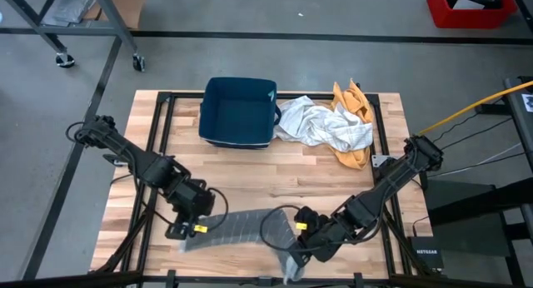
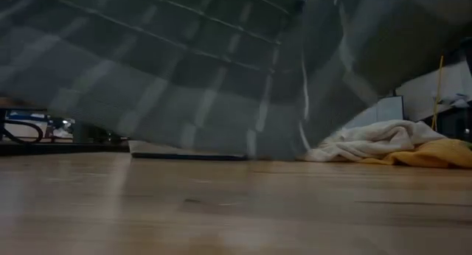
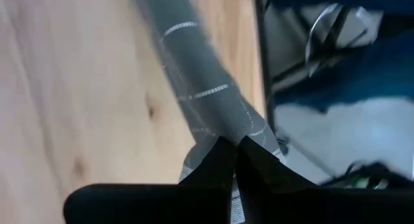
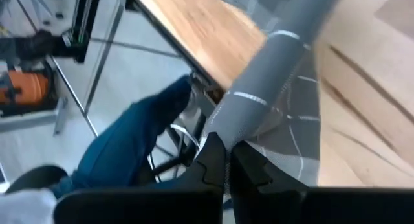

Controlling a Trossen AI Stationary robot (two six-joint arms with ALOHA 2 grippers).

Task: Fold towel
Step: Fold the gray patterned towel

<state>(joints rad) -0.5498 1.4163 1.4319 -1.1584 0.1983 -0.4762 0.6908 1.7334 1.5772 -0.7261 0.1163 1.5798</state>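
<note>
The grey towel [image 1: 241, 228] with thin white lines hangs as a band between my two grippers over the table's near edge. One end [image 1: 288, 267] droops below my right gripper. In the low view the towel [image 2: 192, 71] fills the upper picture, its lower edge just above the wooden tabletop [image 2: 221, 211]. My left gripper [image 1: 194, 230] is shut on the towel's left end. My right gripper [image 1: 298, 240] is shut on its right part. My left gripper pinches the bunched left end of the towel [image 3: 226, 130] between its two fingers, slanting down from above. The cloth is gathered into several layers there. It runs away from the fingertips as a narrow roll, lifted off the wood. My right gripper pinches a gathered fold of the towel [image 4: 236, 120] between its two fingers, slanting down from above. The cloth leaves the fingertips as a rounded roll toward the other arm. A flap [image 4: 294, 143] hangs beside it.
A dark blue bin [image 1: 238, 111] stands at the table's far side. Right of it lies a crumpled white cloth [image 1: 321, 126] on a yellow one [image 1: 354, 101]. Bare wood lies between these and the towel. Something blue [image 4: 129, 146] shows beyond the table's near edge.
</note>
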